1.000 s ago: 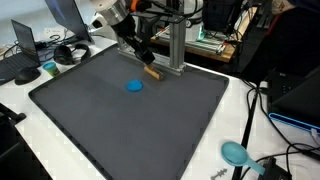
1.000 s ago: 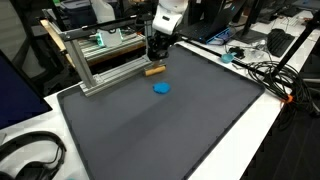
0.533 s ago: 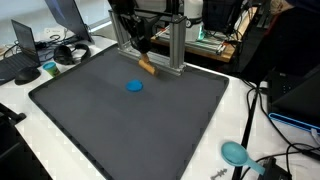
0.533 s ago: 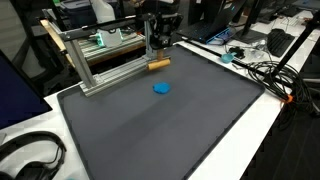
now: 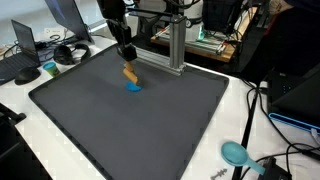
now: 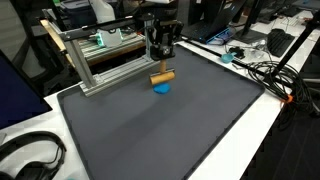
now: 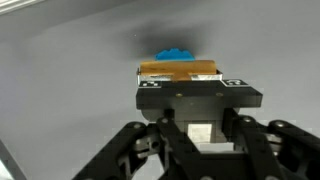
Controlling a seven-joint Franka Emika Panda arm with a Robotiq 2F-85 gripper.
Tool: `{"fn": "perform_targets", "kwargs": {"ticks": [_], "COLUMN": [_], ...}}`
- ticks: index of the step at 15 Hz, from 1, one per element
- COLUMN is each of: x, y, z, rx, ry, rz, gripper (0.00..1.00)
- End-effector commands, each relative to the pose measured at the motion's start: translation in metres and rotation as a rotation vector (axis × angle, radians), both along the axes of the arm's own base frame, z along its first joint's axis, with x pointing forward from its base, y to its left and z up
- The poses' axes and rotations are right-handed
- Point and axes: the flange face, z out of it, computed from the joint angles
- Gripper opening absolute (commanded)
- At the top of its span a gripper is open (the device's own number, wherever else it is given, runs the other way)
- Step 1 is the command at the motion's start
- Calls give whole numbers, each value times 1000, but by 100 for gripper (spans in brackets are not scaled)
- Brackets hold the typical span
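Observation:
My gripper (image 5: 127, 62) is shut on a small tan wooden roller (image 5: 129, 74), holding it just above the dark grey mat (image 5: 150, 130). Directly under the roller lies a flat blue disc (image 5: 134, 87), partly covered by it. In an exterior view the roller (image 6: 162, 77) hangs level below the gripper (image 6: 161, 62), with the disc (image 6: 162, 89) showing beneath. In the wrist view the roller (image 7: 178, 70) spans the closed fingertips (image 7: 150, 87), and the blue disc (image 7: 175, 54) peeks out beyond it. Whether roller and disc touch, I cannot tell.
An aluminium frame (image 5: 176, 45) stands at the mat's far edge, seen also as a rail frame (image 6: 100, 62). Headphones (image 5: 68, 52) and a laptop (image 5: 25, 40) sit beside the mat. A teal object (image 5: 235, 152) and cables (image 6: 262, 72) lie off it.
The gripper has carried the wooden roller away from the aluminium frame and over the mat, still moving above the blue disc. The disc has not moved.

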Motion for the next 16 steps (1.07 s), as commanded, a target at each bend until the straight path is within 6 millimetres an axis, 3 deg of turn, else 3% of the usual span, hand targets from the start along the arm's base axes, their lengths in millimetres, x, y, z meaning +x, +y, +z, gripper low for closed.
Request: {"fn": "perform_targets", "kwargs": {"ticks": [1,5,16], "x": [2,5,19], "y": [-10,-12,-4], "z": [-18,-43,-78], "rx": [-6,0,21], "ry": [-35,-27,21], "rz": [-23,-23,8], "gripper": [22,22,22]}}
